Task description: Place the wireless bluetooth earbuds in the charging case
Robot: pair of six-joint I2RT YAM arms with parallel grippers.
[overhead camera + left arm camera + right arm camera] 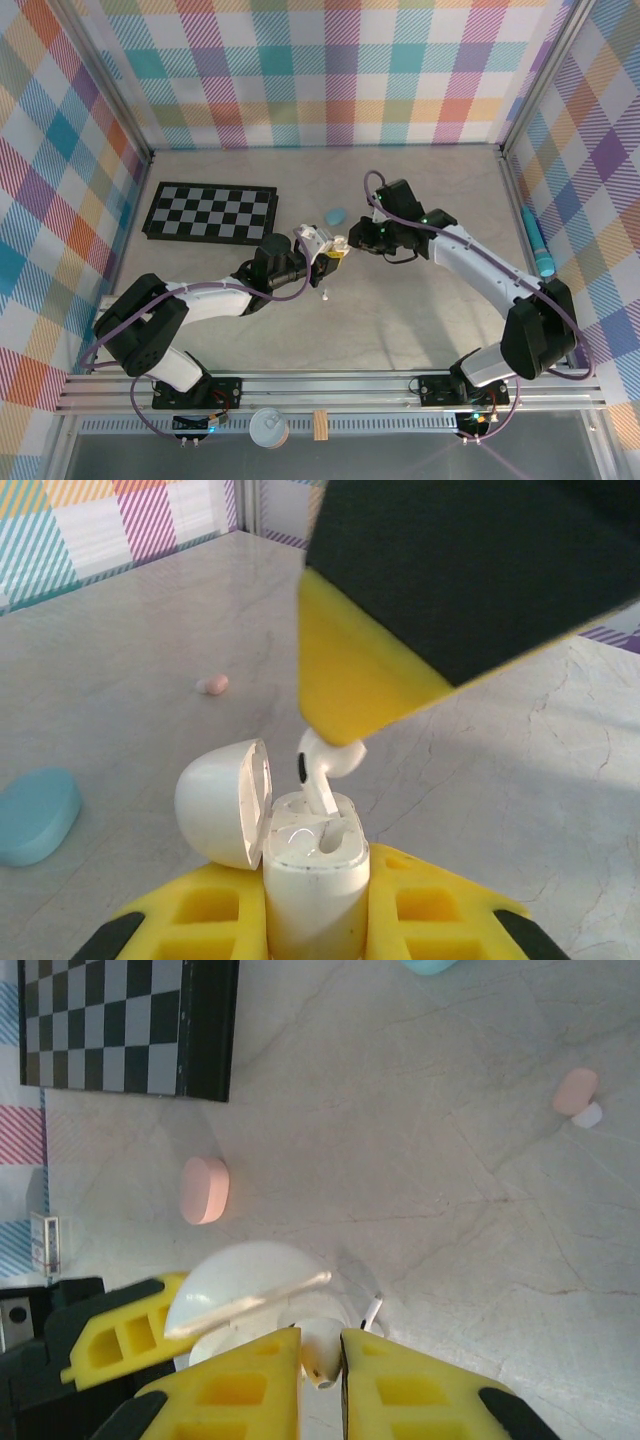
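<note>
Step in hand: by my reading, seating one white earbud in the open white charging case.
Left claw (322, 252): closed narrow on the body of the white charging case (315, 865), holding it upright. The lid (225, 800) is swung open to one side.
Right claw (320, 1360): pinched on the white earbud (325, 770) directly over the left claw, with its yellow fingers (360, 680) close above the case mouth.
Earbud: its head is between the right claw's pads and its stem points down into a socket, leaning a little. How deep it sits cannot be told.
Other buds: a pink earbud (575, 1090) and a second white bud (588, 1115) lie touching on the desk (450, 1210), well ahead of the right claw.
Other cases: a pink case (205, 1190) lies beyond the open lid. A blue case (35, 815) rests on the desk off to the left claw's side.
Doing it well: straighten the stem to the socket's line before pressing. Lower slowly and let go only once the head sits flush in its well. The left claw should hold firm so the case cannot tip.
Risk: pushing on a tilted stem may jam the bud or lever the case out of the left claw's grip. The open lid stands close beside the descending fingers.
Progress: early, I judge, since other buds lie loose on the desk.
</note>
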